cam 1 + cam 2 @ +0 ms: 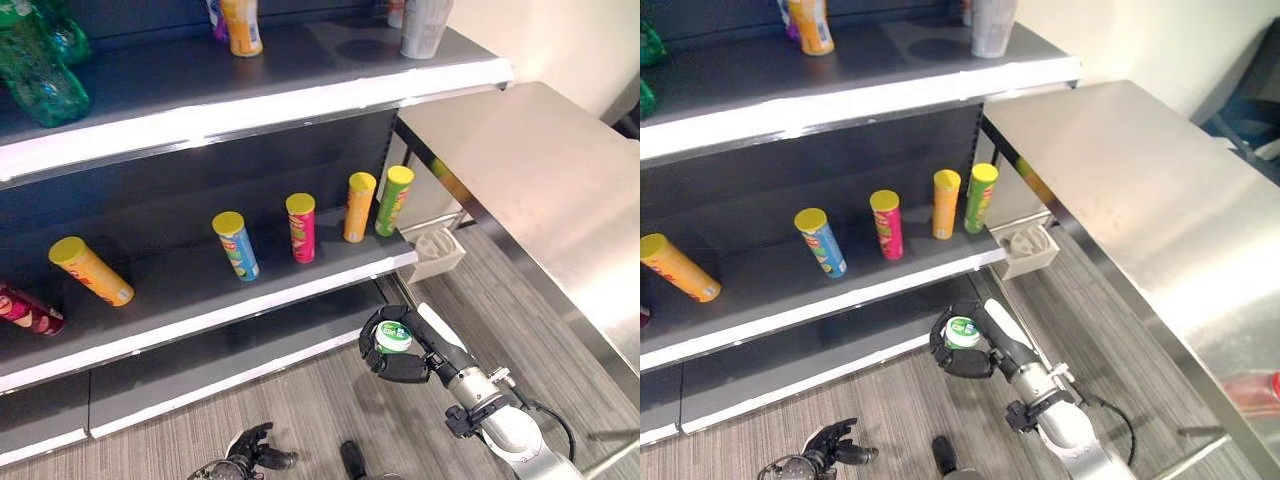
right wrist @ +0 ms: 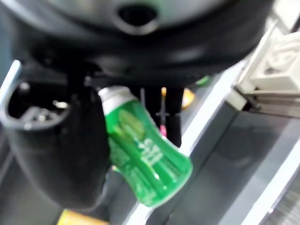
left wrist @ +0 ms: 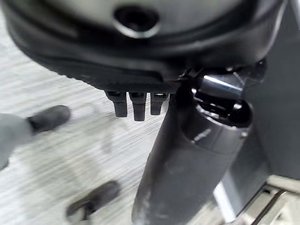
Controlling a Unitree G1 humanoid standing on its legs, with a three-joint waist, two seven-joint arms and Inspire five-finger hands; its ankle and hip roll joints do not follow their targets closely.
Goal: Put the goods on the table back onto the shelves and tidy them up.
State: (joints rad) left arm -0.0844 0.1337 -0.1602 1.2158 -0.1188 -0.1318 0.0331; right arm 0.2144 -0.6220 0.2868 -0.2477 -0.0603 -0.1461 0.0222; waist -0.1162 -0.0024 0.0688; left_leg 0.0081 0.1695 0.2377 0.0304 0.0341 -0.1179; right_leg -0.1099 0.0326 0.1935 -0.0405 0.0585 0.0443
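Before the shelves (image 1: pixel 300 95), the right hand (image 1: pixel 400 365) has its fingers curled round a green bottle (image 2: pixel 145 159), held out in front of the middle shelf. Left hand (image 1: pixel 245 455) hangs well above the floor, fingers loosely spread, holding nothing. Five tubes (image 1: pixel 300 227) stand on the middle shelf; the steel surface (image 1: pixel 530 180) lies to the right

green bottle (image 2: pixel 145 159) w/ white cap in dark right hand (image 1: pixel 400 360), yellow-lidded tubes: orange (image 1: pixel 90 270), blue (image 1: pixel 236 245), pink (image 1: pixel 300 228), orange (image 1: pixel 359 207), green (image 1: pixel 393 200), dark grey shelves (image 1: pixel 200 290) w/ white edges, silver table (image 1: pixel 540 180), grey striped floor (image 1: pixel 330 410)
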